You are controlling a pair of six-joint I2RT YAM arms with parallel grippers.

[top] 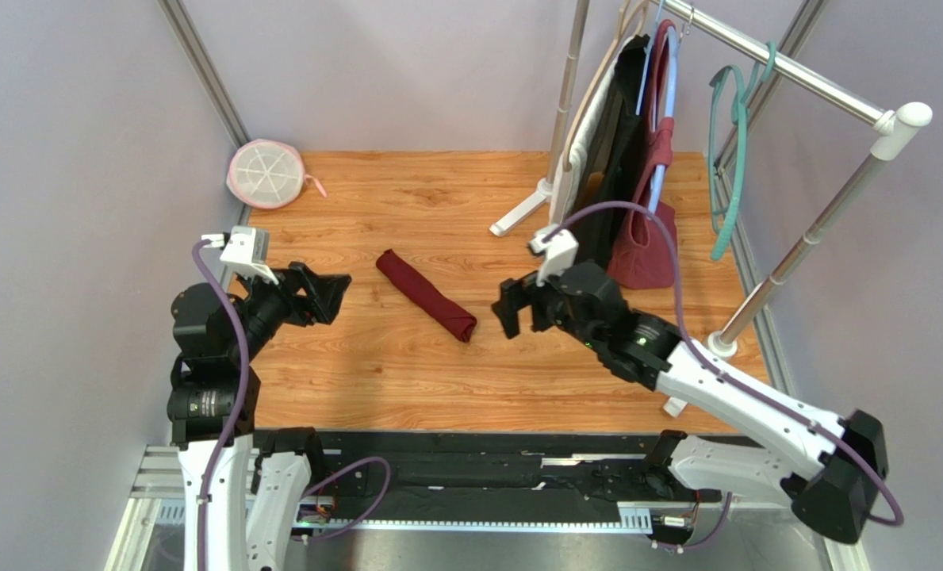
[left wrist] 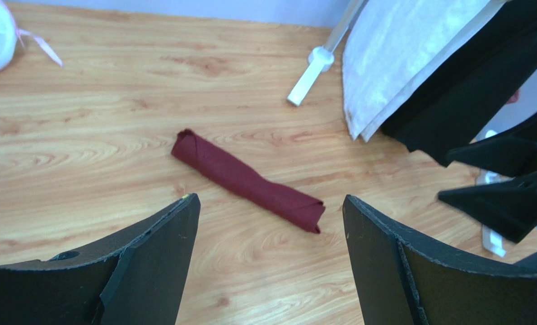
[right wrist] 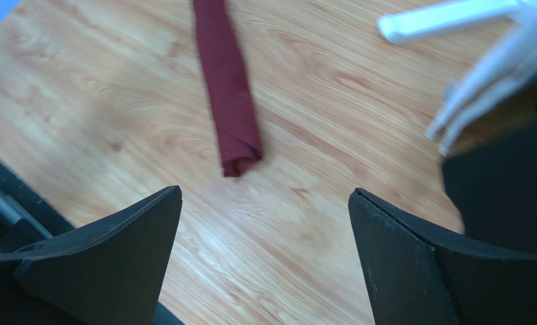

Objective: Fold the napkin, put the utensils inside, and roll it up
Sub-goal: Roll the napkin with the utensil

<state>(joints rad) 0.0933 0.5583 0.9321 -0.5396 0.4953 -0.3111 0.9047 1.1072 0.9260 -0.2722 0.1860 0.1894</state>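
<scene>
The maroon napkin (top: 426, 294) lies rolled into a tight tube in the middle of the wooden table, running from far left to near right. It also shows in the left wrist view (left wrist: 247, 181) and the right wrist view (right wrist: 228, 88). No utensils show; they are hidden or out of view. My left gripper (top: 335, 295) is open and empty, to the left of the roll. My right gripper (top: 508, 312) is open and empty, just right of the roll's near end. Neither touches the napkin.
A garment rack (top: 798, 71) stands at the back right with a white, a black and a burgundy garment (top: 645, 244) hanging from it, and a teal hanger (top: 732, 143). Its white foot (top: 519, 217) rests on the table. A round white mesh item (top: 265, 174) lies at the back left corner.
</scene>
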